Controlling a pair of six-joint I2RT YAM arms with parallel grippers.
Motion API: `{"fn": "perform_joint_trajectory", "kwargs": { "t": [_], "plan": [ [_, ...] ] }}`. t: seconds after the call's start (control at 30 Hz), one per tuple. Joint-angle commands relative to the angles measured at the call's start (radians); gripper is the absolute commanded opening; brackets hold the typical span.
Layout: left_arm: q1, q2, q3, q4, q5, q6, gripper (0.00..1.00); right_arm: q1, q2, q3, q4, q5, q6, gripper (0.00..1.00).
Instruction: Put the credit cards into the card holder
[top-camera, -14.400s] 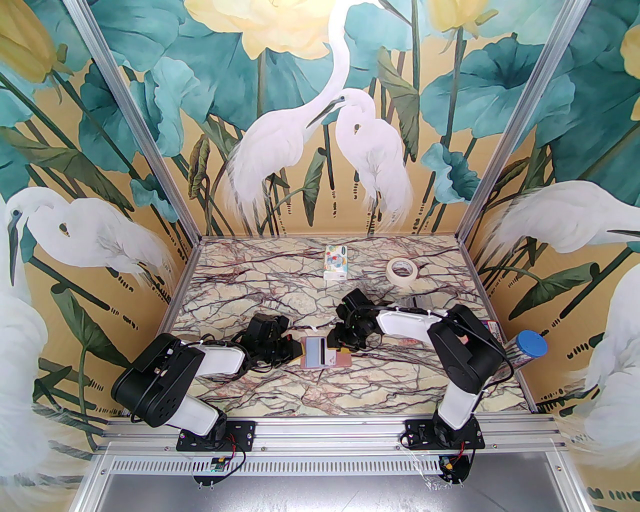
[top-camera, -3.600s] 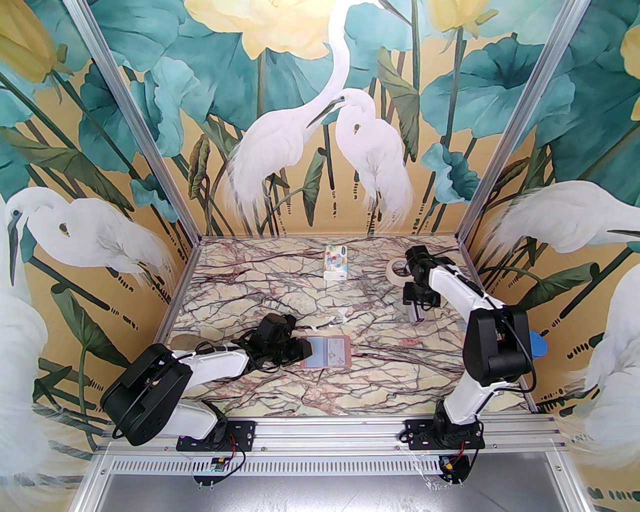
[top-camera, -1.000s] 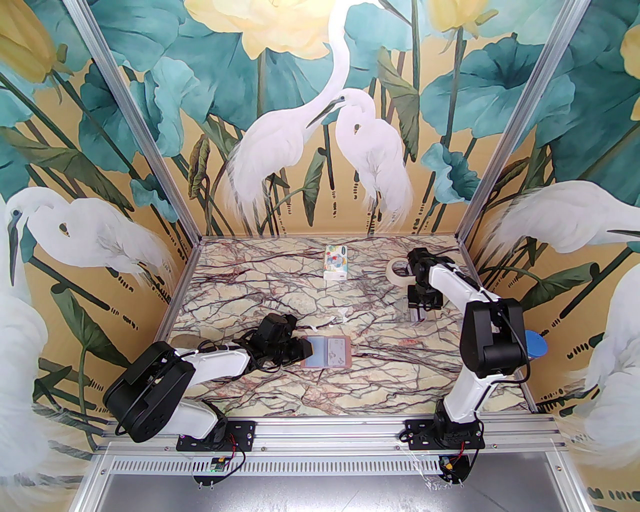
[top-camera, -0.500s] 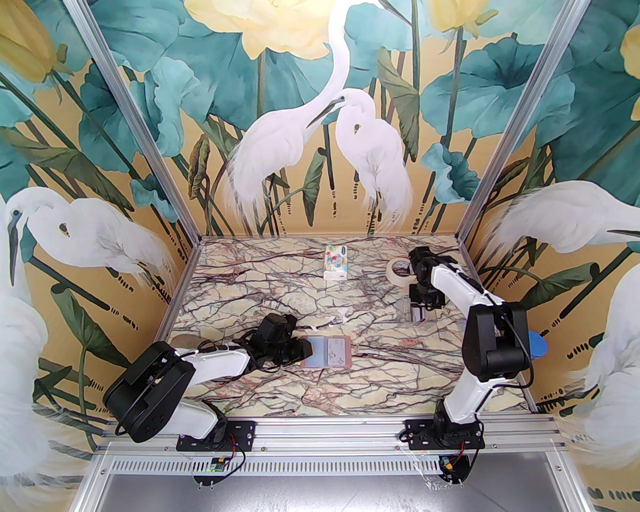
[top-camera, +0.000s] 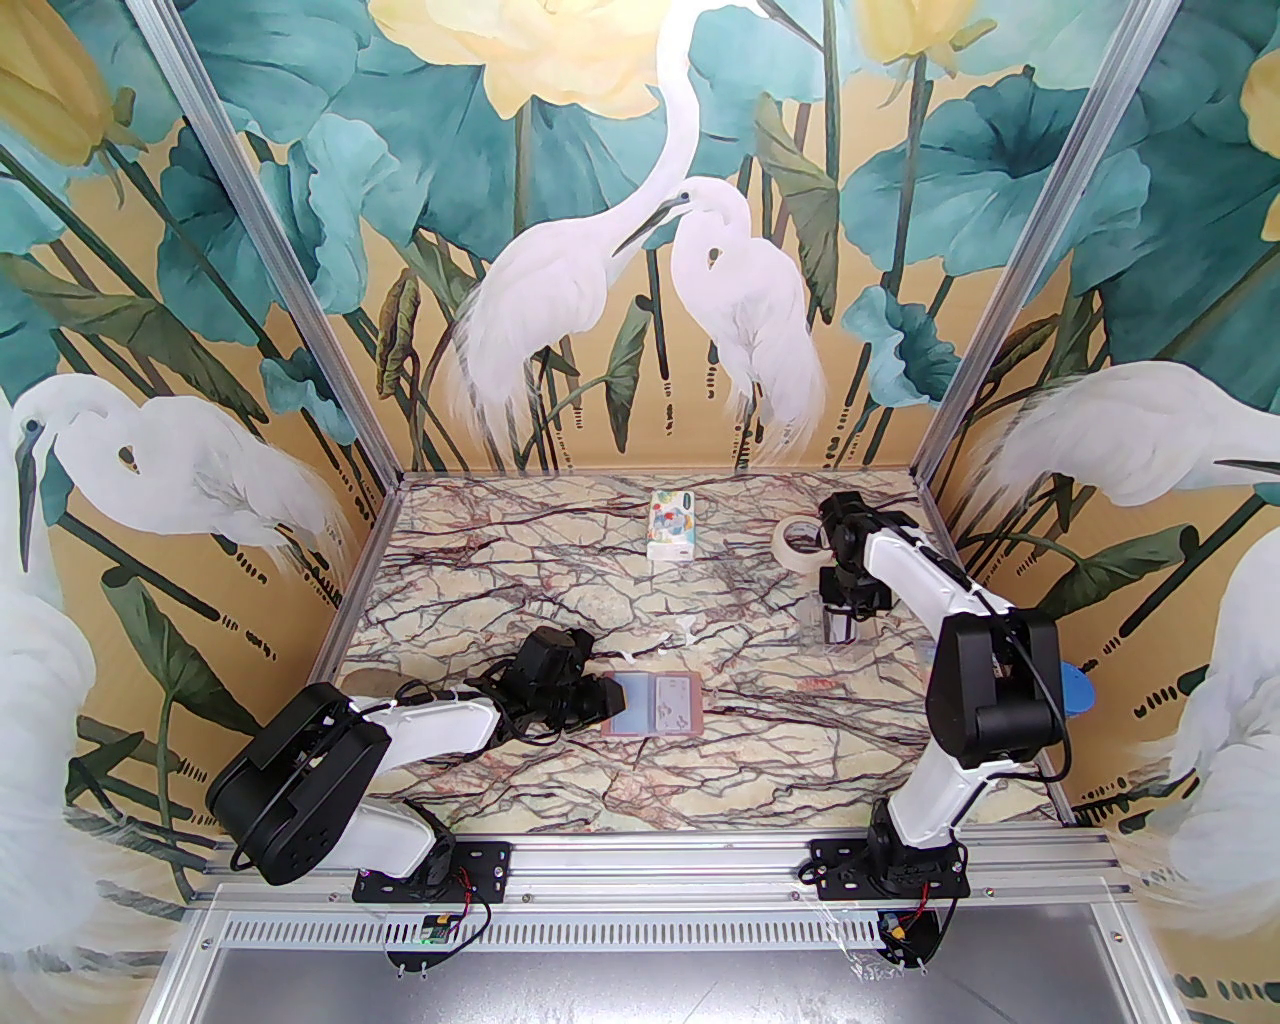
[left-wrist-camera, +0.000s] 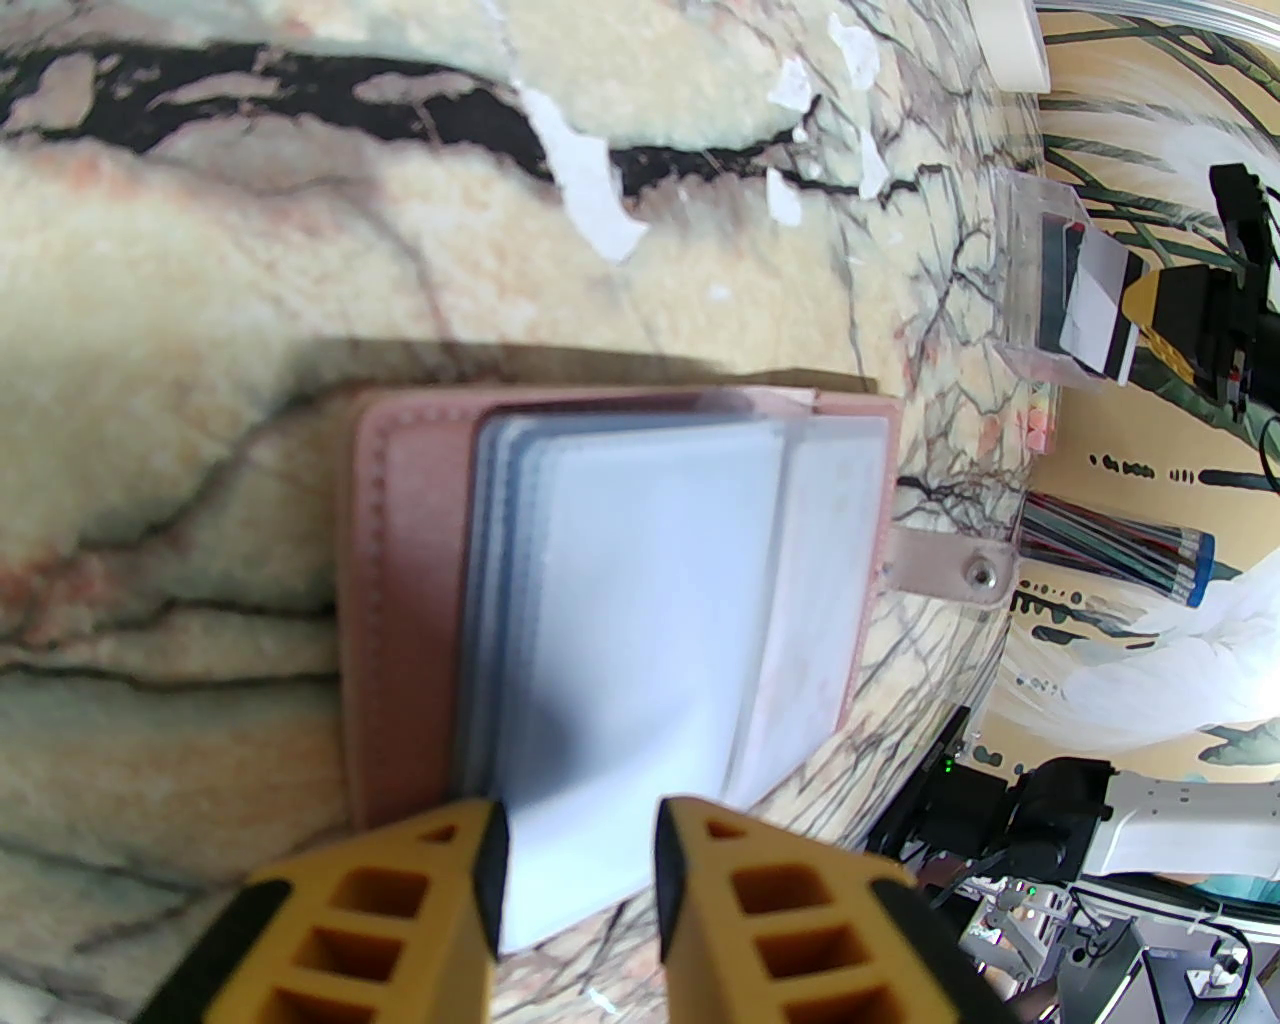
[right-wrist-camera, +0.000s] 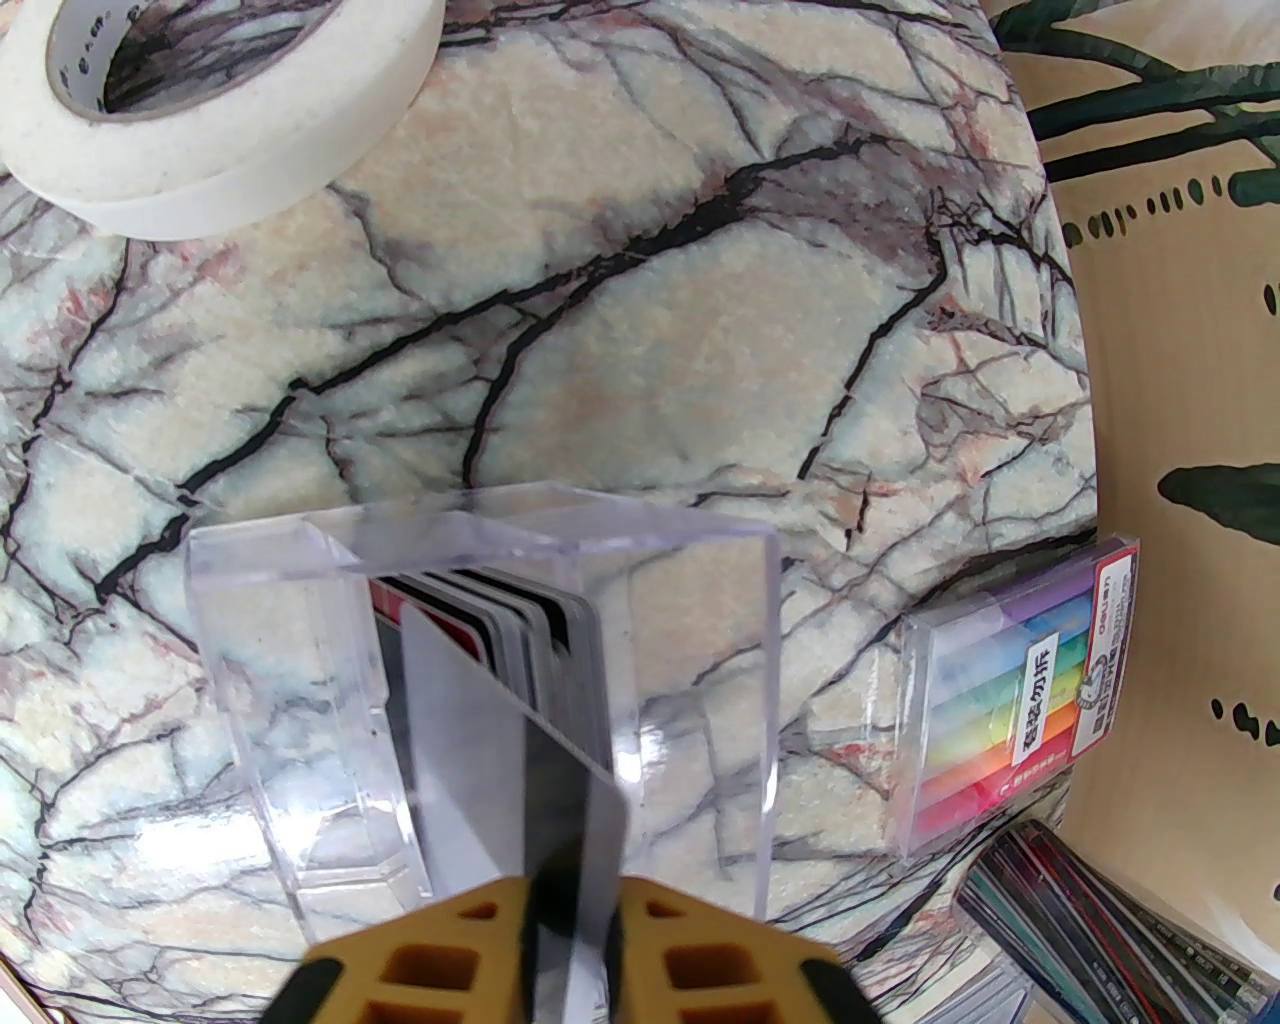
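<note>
Your right gripper (right-wrist-camera: 565, 930) is now pinching a dark-striped credit card (right-wrist-camera: 470, 730) standing in the clear box (right-wrist-camera: 290, 650), jaws narrower than a second ago. Your left gripper (left-wrist-camera: 580, 860) is staying part-open astride the sleeves (left-wrist-camera: 650, 600) of the open card holder (left-wrist-camera: 400, 600) mid-table; I cannot tell whether it is gripping them.

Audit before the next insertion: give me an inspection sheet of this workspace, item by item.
Surface: marbled table top, small white scraps near the middle.
Job's things: card holder lying open; credit cards stacked upright in a clear box.
Clutter: tape roll, tissue pack, coloured pen pack, blue-capped tube.
Pincers: left pincer astride a holder sleeve, grip unclear; right pincer shut on one credit card, its far end in the box.
Cables: black cables looped along both arms.
Surroundings: heron mural walls, aluminium frame.
</note>
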Motion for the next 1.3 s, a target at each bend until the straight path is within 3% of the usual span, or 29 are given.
{"fn": "perform_joint_trajectory", "kwargs": {
  "t": [0.0, 0.27, 0.7, 0.8, 1.0, 1.27],
  "plan": [
    [0.006, 0.022, -0.002, -0.046, -0.024, 0.021, 0.32, -0.006, -0.029, 0.015, -0.022, 0.006, 0.012, 0.13],
    [0.007, 0.019, 0.0, -0.052, -0.023, 0.024, 0.32, -0.006, -0.053, 0.011, -0.022, -0.046, 0.031, 0.04],
    [0.006, -0.034, 0.004, -0.08, -0.02, 0.025, 0.32, -0.006, -0.184, -0.009, -0.052, -0.18, 0.072, 0.0],
    [0.006, -0.08, 0.01, -0.103, -0.018, 0.03, 0.32, -0.004, -0.246, -0.02, -0.03, -0.275, 0.068, 0.0],
    [0.007, -0.205, 0.026, -0.115, 0.026, 0.027, 0.35, 0.025, -0.388, -0.101, 0.115, -0.598, 0.084, 0.0],
    [0.006, -0.349, 0.072, -0.007, 0.222, 0.003, 0.45, 0.129, -0.572, -0.274, 0.419, -0.956, 0.145, 0.0]
  ]
}}
